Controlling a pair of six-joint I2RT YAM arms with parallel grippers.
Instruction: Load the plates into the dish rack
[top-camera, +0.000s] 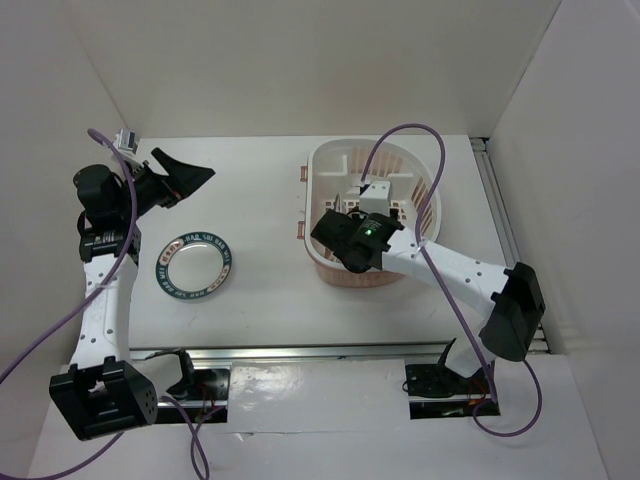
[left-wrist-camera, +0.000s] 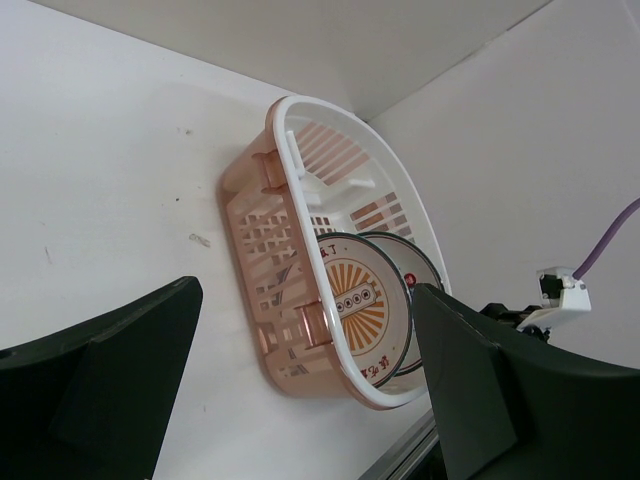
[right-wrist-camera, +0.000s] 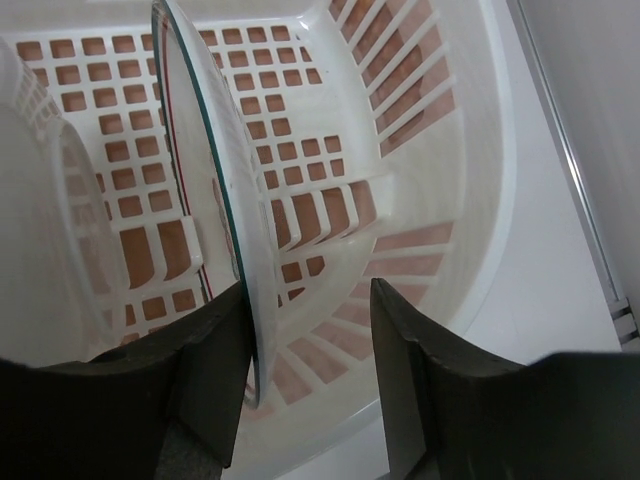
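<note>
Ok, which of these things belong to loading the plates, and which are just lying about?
Belongs to the job:
dish rack
orange-patterned plate and second plate, standing in the rack
teal-rimmed plate, flat on the table
right gripper, inside the rack
left gripper

Just there:
purple cables
metal rail along the near edge

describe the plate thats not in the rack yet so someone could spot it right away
Find the big pink dish rack on the right of the white table, then look to the table's left half. A small round plate lies flat there, alone. Unlike the orange-patterned plate standing in the rack, its rim carries a broad dark teal lettered band.
</note>
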